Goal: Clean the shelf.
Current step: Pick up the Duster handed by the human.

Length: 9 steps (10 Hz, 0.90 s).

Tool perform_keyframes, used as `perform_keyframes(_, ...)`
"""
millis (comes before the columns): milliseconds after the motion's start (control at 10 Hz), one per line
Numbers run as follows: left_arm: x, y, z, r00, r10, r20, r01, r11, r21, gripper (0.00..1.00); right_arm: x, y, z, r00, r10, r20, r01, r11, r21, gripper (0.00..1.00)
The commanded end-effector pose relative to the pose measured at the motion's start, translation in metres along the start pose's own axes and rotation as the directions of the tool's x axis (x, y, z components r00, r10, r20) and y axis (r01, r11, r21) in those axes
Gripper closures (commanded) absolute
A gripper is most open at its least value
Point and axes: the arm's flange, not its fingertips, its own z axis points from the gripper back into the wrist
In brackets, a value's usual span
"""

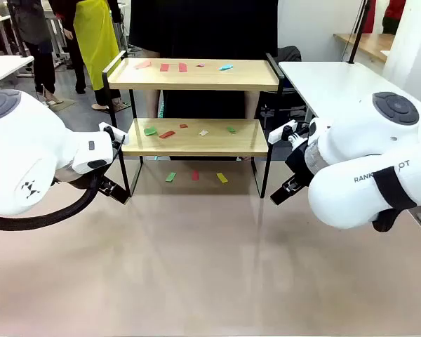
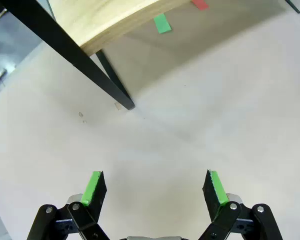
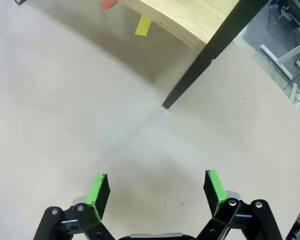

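left fingers [image 2: 94,187] and right fingers [image 3: 98,195] wide apart, empty, low over the table [image 1: 210,267], near the shelf [image 1: 210,145]

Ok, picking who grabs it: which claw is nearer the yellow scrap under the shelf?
Right. The right claw is off the shelf's right front leg, on the yellow scrap's side; the left claw is off the left leg, green scrap and red scrap between.

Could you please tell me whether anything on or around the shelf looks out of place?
Yes: small coloured flat scraps lie scattered askew on both light wooden boards of the black-framed two-tier shelf, and a green scrap, a red scrap and a yellow scrap on the beige table beneath it. The shelf stands straight.
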Motion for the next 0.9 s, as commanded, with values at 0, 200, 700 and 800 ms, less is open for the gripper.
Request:
perform_keyframes(0, 0.0000, 0.0000, 0.0001, 1.000, 0.000, 0.000, 0.000, 1.000, 0.000, 0.00, 0.0001, 0.0000, 0.0001, 1.000, 0.000, 0.000, 0.000, 1.000, 0.000, 0.00)
perform_keyframes(200, 0.0000, 0.0000, 0.0001, 1.000, 0.000, 0.000, 0.000, 1.000, 0.000, 0.00, 0.0001, 0.0000, 0.0001, 1.000, 0.000, 0.000, 0.000, 1.000, 0.000, 0.00)
perform_keyframes(700, 0.0000, 0.0000, 0.0001, 1.000, 0.000, 0.000, 0.000, 1.000, 0.000, 0.00, 0.0001, 0.0000, 0.0001, 1.000, 0.000, 0.000, 0.000, 1.000, 0.000, 0.00)
perform_keyframes(800, 0.0002, -0.0009, 0.0000, 1.000, -0.003, 0.000, 0.003, 1.000, 0.001, 0.00, 0.0000, 0.0001, 0.0000, 1.000, 0.001, 0.000, -0.001, 1.000, 0.000, 0.00)
